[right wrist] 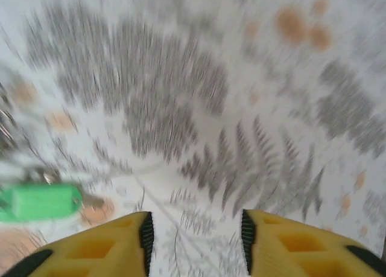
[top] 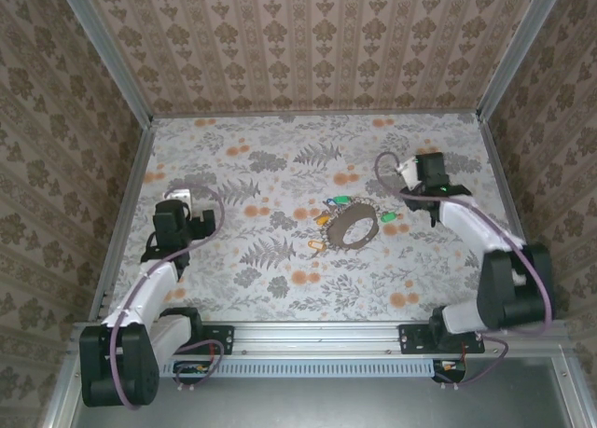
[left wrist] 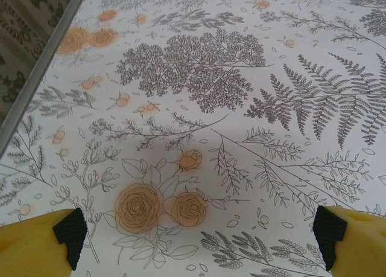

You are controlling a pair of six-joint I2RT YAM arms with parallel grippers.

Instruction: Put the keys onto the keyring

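Flowered paper covers the table (top: 233,288). The keyring (top: 353,225) lies right of its middle, small keys (top: 342,200) close around it. My left fingers (left wrist: 69,235) and right fingers (right wrist: 120,247) stand apart, empty. Keys look light and slippery; I would pinch the plastic head, not the metal.

The matt, smooth floral-printed table sheet (top: 280,288) looks like paper. The left gripper (left wrist: 199,241) has 2 smooth yellow plastic fingers (left wrist: 27,247) with black, finely textured pads (left wrist: 71,236). The green-headed key (right wrist: 39,203) has a plastic-looking head. Dull silver metal rails (top: 317,333) frame the table.
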